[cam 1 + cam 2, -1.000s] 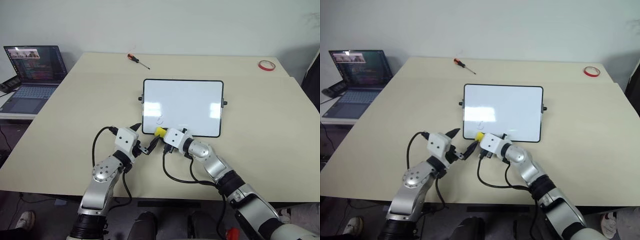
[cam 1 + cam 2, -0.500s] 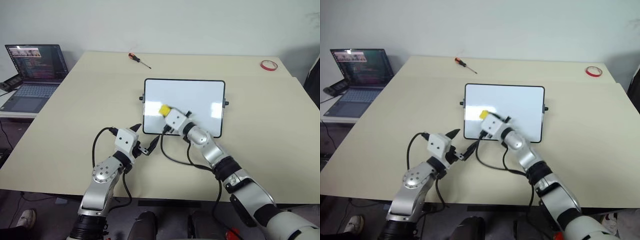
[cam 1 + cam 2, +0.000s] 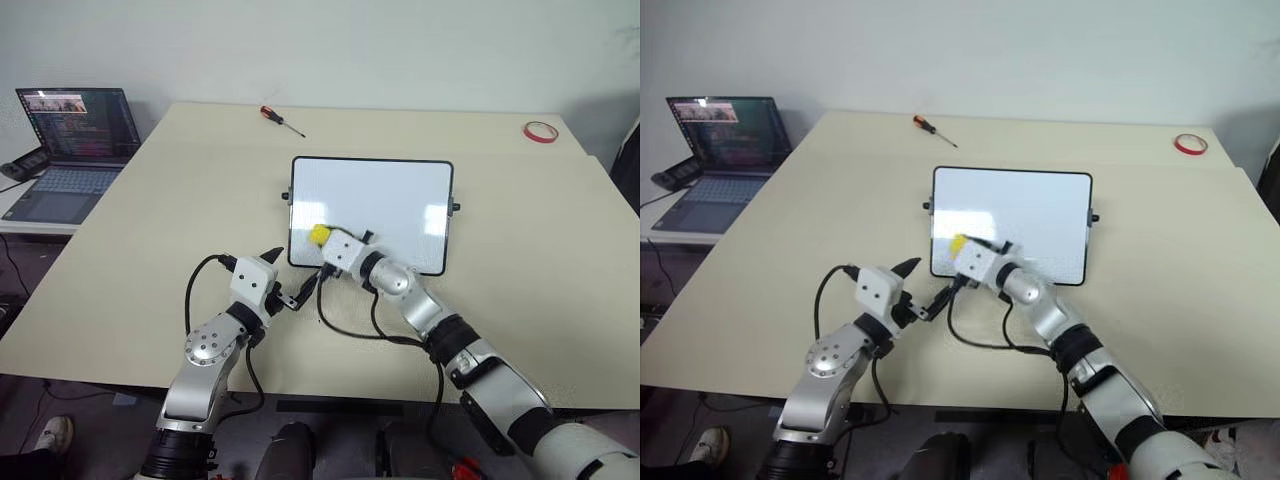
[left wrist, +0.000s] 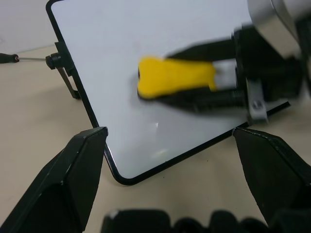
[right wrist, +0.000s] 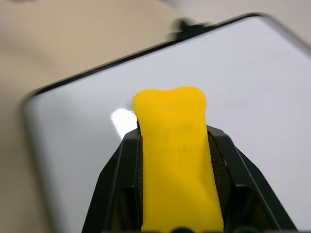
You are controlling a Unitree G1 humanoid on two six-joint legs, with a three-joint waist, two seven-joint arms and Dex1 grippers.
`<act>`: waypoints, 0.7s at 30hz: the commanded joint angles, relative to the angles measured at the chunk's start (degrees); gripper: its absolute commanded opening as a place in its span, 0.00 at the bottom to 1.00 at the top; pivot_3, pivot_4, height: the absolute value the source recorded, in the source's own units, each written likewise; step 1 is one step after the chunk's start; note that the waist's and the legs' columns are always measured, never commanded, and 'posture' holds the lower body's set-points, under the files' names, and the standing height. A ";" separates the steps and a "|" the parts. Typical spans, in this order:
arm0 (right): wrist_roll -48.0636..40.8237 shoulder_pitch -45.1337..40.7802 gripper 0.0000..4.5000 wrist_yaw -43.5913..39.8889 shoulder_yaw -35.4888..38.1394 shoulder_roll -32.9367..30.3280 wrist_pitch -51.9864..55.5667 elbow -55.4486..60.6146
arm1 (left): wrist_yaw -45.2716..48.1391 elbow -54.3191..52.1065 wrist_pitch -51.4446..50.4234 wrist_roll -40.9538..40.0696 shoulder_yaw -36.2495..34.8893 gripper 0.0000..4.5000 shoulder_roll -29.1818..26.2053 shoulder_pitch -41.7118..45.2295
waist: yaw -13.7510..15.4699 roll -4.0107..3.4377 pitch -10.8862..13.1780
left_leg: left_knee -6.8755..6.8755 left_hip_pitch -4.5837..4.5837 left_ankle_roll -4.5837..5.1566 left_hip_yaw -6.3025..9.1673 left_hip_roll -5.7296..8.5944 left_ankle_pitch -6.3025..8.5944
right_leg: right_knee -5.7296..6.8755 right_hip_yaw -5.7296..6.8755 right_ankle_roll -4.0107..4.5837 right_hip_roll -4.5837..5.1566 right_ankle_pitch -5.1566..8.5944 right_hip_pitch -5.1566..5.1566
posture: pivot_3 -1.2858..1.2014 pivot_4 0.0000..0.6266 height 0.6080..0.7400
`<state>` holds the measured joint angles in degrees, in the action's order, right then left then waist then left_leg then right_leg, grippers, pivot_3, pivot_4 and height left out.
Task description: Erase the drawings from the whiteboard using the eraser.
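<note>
The whiteboard (image 3: 385, 205) stands propped up at a tilt in the middle of the table, its black frame towards me. My right gripper (image 3: 326, 241) is shut on the yellow eraser (image 3: 319, 234) and presses it on the board's near left part; the eraser (image 5: 170, 126) sits between both black fingers. My left gripper (image 3: 290, 272) hovers open just off the board's near left corner, nothing between its fingers (image 4: 73, 184). The drawings are hidden: the bare board surface (image 4: 121, 39) looks plain white.
A red-handled screwdriver (image 3: 280, 120) lies at the table's far side, a red tape ring (image 3: 538, 131) at the far right corner. An open laptop (image 3: 65, 140) stands on a side surface to the left. The beige table (image 3: 150, 220) spreads wide around the board.
My right gripper carried the eraser from the board's near edge up over its left part, then drew back a little towards me. The left arm kept still.
</note>
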<state>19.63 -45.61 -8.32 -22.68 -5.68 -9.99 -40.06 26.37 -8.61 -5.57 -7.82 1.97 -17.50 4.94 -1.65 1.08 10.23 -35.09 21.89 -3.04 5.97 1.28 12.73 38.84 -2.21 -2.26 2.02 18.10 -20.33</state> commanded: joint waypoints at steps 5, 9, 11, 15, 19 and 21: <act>0.65 2.68 0.30 -3.73 -0.63 -0.35 1.33 -2.09 | -0.43 -1.55 1.12 0.02 0.00 1.00 0.41 -0.03 | -0.14 0.00 -0.01 | 0.02 0.00 0.00 -0.03 -0.01 0.00 | 0.00 -0.01 0.01 0.00 0.00 -0.01 | 0.52 0.24 1.00; -0.18 5.24 0.30 -9.71 -2.16 -0.56 1.47 0.33 | -0.37 -1.41 1.19 0.01 0.09 1.00 0.51 0.10 | -0.18 0.00 0.00 | 0.02 0.00 0.00 -0.03 -0.02 0.00 | 0.00 -0.01 0.00 0.00 0.01 -0.01 | 0.52 0.24 1.00; -0.37 6.25 0.30 -11.50 -2.49 -0.73 1.71 1.51 | -0.24 -1.28 1.21 -0.03 0.22 1.00 0.57 0.26 | -0.18 0.00 0.00 | 0.02 0.00 0.00 -0.03 -0.02 0.00 | 0.00 -0.01 0.00 0.00 0.01 0.00 | 0.52 0.24 1.00; -0.27 6.11 0.30 -10.78 -1.34 -0.92 2.15 2.09 | -0.14 -1.08 1.24 -0.06 0.32 1.00 0.67 0.49 | -0.16 0.00 0.00 | 0.02 0.00 0.00 -0.01 -0.02 0.00 | 0.00 0.00 0.00 0.00 0.01 -0.01 | 0.52 0.24 1.00; -0.32 4.32 0.30 -6.49 1.25 -1.63 1.83 1.61 | 0.12 -0.84 1.23 -0.13 0.40 1.00 0.70 0.66 | -0.09 0.00 0.01 | 0.02 0.01 0.00 -0.01 -0.01 0.00 | 0.00 0.01 0.00 0.00 0.01 -0.01 | 0.52 0.24 1.00; 0.35 2.48 0.30 -1.29 2.96 -1.93 1.85 0.03 | 0.17 -0.58 1.28 -0.07 0.48 1.00 0.77 0.87 | -0.06 0.00 0.02 | 0.02 0.02 0.00 0.00 0.00 0.00 | 0.00 0.01 0.00 0.00 0.01 -0.01 | 0.52 0.24 1.00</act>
<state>19.11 -41.68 -14.52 -23.62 -5.79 -10.58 -37.31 26.49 -8.60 -5.57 -7.81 2.22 -17.06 4.93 -1.71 1.08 10.25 -35.08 21.91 -3.04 5.96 1.28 12.73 38.84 -2.21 -2.26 2.02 18.11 -20.35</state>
